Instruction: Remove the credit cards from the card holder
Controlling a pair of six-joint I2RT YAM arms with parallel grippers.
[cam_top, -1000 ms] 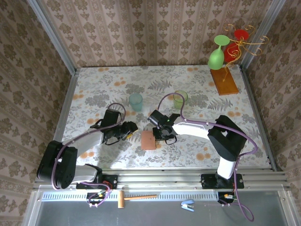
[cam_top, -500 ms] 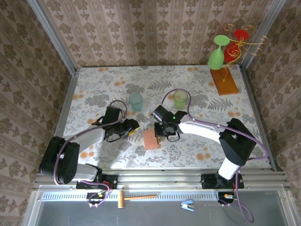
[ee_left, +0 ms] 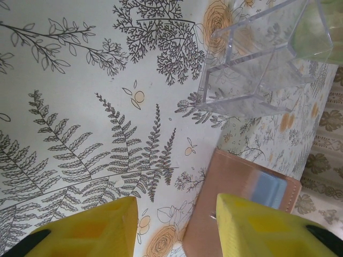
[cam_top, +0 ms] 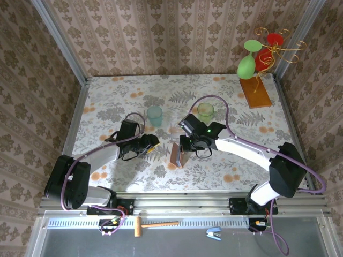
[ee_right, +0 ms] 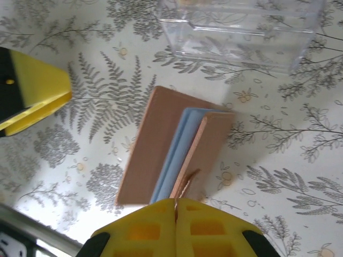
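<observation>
At the near rail, below the bench (cam_top: pixel 107 96), a wooden hammer (cam_top: pixel 153 225) and a blue stapler (cam_top: pixel 214 232) are seen. Near the middle of the bench the card holder (ee_right: pixel 155 139) is found half opened, with one tan flap raised and its grey-blue pockets (ee_right: pixel 174 150) exposed. Cards inside cannot be made out. The raised flap's edge is pinched between the closed jaws of the right gripper (ee_right: pixel 175 206). The left gripper (ee_left: pixel 171 219) is poised just left of the card holder, jaws apart with nothing between them. A clear plastic box (ee_left: pixel 252 80) is set just behind the card holder. Farther back, a teal cup (cam_top: pixel 154 115) and a green cup (cam_top: pixel 205 112) are stood. At the far right corner a glass stand (cam_top: pixel 255 93) is placed, with green and red glasses hung on it.
</observation>
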